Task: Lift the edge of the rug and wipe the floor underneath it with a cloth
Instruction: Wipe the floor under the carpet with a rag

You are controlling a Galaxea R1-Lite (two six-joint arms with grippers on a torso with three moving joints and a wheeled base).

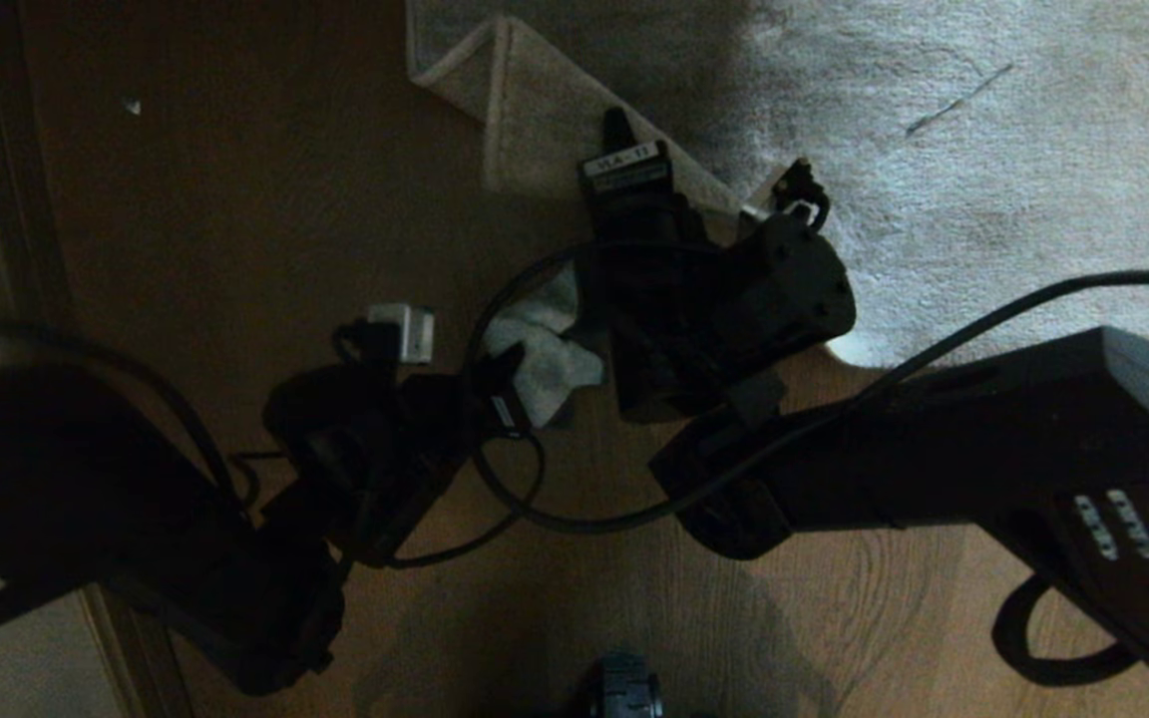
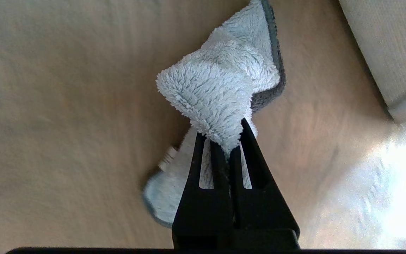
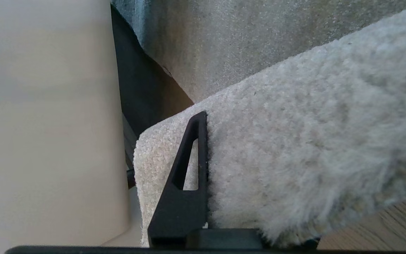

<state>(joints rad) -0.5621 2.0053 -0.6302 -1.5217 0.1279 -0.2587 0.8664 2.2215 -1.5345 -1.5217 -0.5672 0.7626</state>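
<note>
Left gripper (image 2: 228,141) low, pinching cloth (image 2: 220,95)

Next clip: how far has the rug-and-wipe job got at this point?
Done: the rug edge is lifted and folded back, pinched by the right gripper, its paler backing showing in the head view. In hand: the left gripper is shut on the cloth, which trails on the floor beside the fold. Left: finishing the wipe and lowering the rug; how much is wiped cannot be told.
</note>
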